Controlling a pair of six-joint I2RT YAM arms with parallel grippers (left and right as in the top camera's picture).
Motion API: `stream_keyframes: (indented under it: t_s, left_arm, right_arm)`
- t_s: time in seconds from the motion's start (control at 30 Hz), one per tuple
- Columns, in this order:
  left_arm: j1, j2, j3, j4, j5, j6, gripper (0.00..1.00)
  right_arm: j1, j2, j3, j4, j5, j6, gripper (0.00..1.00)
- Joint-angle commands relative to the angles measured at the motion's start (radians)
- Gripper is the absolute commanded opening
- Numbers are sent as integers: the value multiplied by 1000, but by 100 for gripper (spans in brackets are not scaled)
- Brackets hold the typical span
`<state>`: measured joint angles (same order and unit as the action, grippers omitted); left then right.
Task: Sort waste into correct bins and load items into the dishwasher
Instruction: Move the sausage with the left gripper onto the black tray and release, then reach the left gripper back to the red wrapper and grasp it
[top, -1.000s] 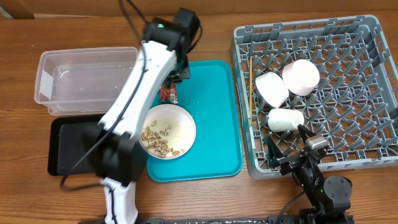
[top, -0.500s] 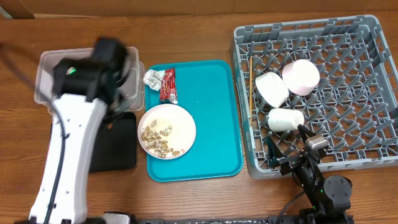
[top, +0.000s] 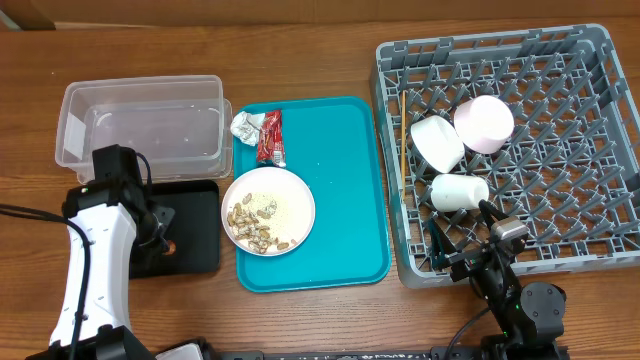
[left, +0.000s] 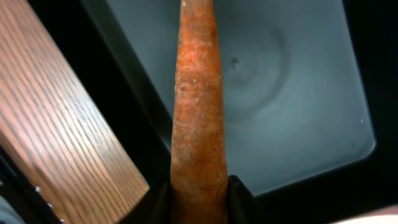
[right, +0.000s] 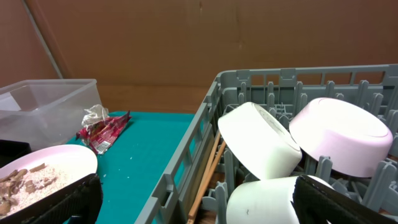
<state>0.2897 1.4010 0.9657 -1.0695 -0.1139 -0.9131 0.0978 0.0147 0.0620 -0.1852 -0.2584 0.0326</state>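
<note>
One plate (top: 306, 196) on the teal tray (top: 345, 170) holds nut-shell and rice scraps (top: 256, 224).

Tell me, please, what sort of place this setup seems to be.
Probably a robotics lab bench staged as a kitchen clean-up station: a grey dish rack holding bowls and a cup, a teal tray with a plate of food scraps, and a clear tub beside a black tray.

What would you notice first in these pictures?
The long orange-brown carrot pinched in the left hand, held over the black tray. Next, the bright teal tray in the middle, carrying a white plate of nut shells, and the big grey dish rack on the right.
</note>
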Motion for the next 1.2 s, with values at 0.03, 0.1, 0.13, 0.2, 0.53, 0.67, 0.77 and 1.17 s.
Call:
stream_keyframes:
  t_s: [0.03,0.1,0.13,0.2,0.53,0.67,0.77,1.17]
  left_arm:
    - [5,-16,34,-21,114,48,93]
    - [4,-16,85,-61,142,89,90]
    - [0,-16,122,-85,152,114,84]
    - [-24,-17,220,-134,159,167,75]
    - [-495,3,470,45,26,481,64]
    - [-679,114,467,132,-208,495,75]
    - [-734,246,467,182,-303,483,75]
    - [-643,577,472,282,-240,409,73]
  right_arm:
    - [-8,-12,-5,5,-5,-3,100]
    - [-8,-12,-5,5,-5,-3,100]
    - [-8,-12,-5,5,-5,-3,100]
    - [-8,-12,-5,5,-5,-3,100]
    - [-8,-12,-5,5,-5,-3,100]
    - [-8,-12,-5,5,-5,-3,100]
    - [-8,-12,-5,5,-5,-3,100]
    - [-8,-12,-5,5,-5,-3,100]
